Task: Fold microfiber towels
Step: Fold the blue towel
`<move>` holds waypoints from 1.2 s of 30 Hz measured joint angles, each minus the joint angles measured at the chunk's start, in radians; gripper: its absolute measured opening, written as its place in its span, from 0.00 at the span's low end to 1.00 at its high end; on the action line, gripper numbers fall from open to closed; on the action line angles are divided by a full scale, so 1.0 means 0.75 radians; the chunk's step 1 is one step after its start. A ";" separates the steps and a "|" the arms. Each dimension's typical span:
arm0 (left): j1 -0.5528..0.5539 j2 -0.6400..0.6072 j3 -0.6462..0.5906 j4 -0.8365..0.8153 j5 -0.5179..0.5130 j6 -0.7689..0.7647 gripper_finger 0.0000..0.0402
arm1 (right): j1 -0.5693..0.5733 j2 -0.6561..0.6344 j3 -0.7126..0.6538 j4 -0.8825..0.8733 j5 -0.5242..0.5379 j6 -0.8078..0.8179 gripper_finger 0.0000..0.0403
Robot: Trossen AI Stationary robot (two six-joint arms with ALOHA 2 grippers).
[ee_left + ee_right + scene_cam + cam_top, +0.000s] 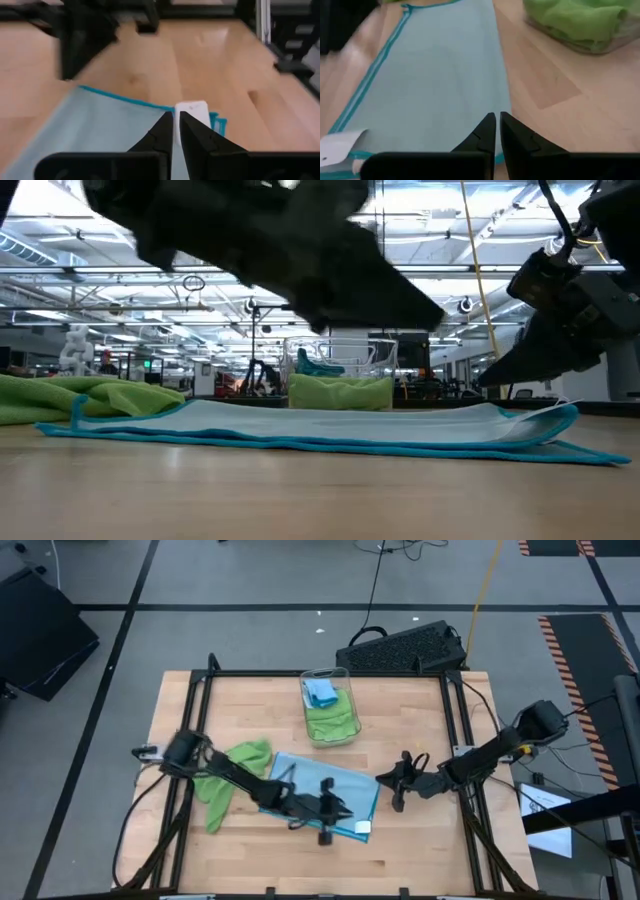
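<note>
A light blue towel (322, 792) with a teal edge lies spread flat on the table's middle. Its white tag (192, 112) is at its near right corner. My left gripper (343, 808) is shut and hovers over the towel's near part, close to the tag (362, 828). My right gripper (390, 782) is shut and hovers at the towel's right edge (502, 90). In the low view both stand above the cloth (330, 425). A lime green towel (235, 778) lies crumpled on the table beside the blue towel's left side.
A clear plastic bin (330, 705) holding green and blue cloths stands at the table's far middle. A dark case (400, 648) lies beyond the far edge. Black frame rails (196, 700) run along the table's left and right sides.
</note>
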 joint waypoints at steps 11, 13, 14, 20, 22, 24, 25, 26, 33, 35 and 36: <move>-0.017 0.359 0.548 -0.483 0.091 -0.075 0.09 | 0.011 0.257 0.050 0.198 -0.071 -0.015 0.04; -0.019 0.365 0.548 -0.492 0.124 -0.088 0.09 | 0.011 0.301 0.081 0.196 -0.066 -0.017 0.04; -0.019 0.374 0.547 -0.469 0.141 -0.091 0.09 | 0.011 0.325 0.096 0.201 -0.067 -0.021 0.04; -0.020 0.397 0.542 -0.405 0.172 -0.100 0.09 | 0.006 0.403 0.140 0.211 -0.068 -0.046 0.04; -0.020 0.378 0.541 -0.435 0.176 -0.070 0.09 | 0.005 0.432 0.162 0.214 -0.078 -0.046 0.04; -0.020 0.356 0.546 -0.450 0.183 -0.034 0.09 | 0.007 0.424 0.158 0.216 -0.078 -0.047 0.04; -0.020 0.326 0.543 -0.498 0.184 -0.013 0.09 | 0.007 0.425 0.166 0.223 -0.091 -0.046 0.04; -0.021 0.305 0.541 -0.553 0.183 0.002 0.09 | 0.007 0.424 0.170 0.223 -0.102 -0.046 0.04; -0.026 0.230 0.550 -0.779 0.141 -0.037 0.09 | 0.024 0.370 0.189 0.244 -0.096 -0.106 0.04; -0.030 0.236 0.546 -0.811 0.125 -0.075 0.09 | 0.030 0.367 0.218 0.259 -0.084 -0.157 0.04; -0.031 0.239 0.546 -0.823 0.107 -0.102 0.09 | 0.035 0.359 0.222 0.255 -0.068 -0.186 0.04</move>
